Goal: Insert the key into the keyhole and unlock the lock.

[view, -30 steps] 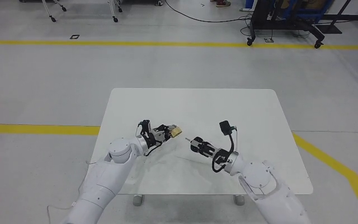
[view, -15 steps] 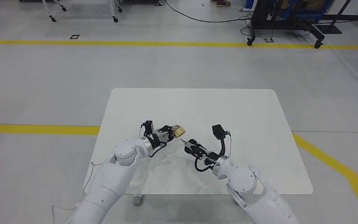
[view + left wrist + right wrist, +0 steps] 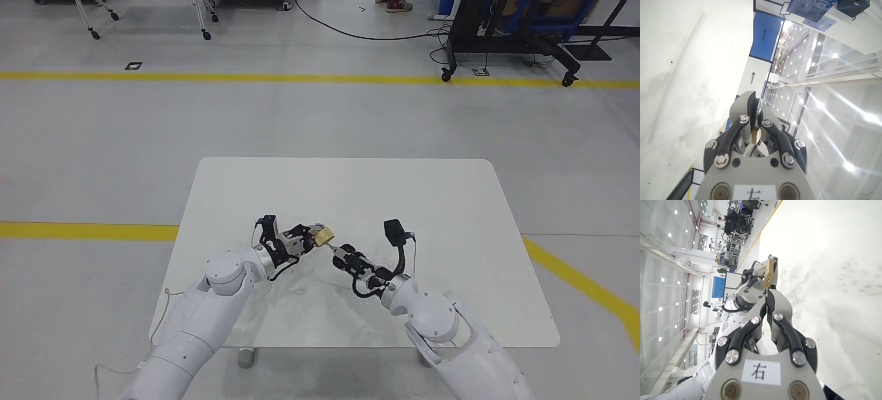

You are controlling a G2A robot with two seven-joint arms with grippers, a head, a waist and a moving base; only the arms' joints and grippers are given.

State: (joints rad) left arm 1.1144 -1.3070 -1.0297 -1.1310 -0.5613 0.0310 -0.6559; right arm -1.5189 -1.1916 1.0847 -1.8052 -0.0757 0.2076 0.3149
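Right now everything hangs on one line: the keyhole, in the end face of the brass lock, lies straight ahead of my right gripper, just beyond its fingertips. Both are held in the air over the middle of the white worktop. That gripper is pinched nearly closed on the key; only a thin sliver of blade shows past the pads, pointing at the keyhole. Its tip looks to be at the mouth of the hole, but I cannot tell whether it has entered.

My left gripper is clamped on the lock, pads squeezing its flat sides near the silver shackle, the brass body running back toward the palm. In the top view the two grippers meet nose to nose, with the lock between them.

The lock's long axis and the blade look roughly in line. So I judge the next move to be a short straight push by the right arm, the nearer one to the hole, with the left only bracing. The keyhole is the only receptacle here, and I see nothing plainly seated in it. If the blade is off a little, it may skid on the brass face or twist the lock in the pads.
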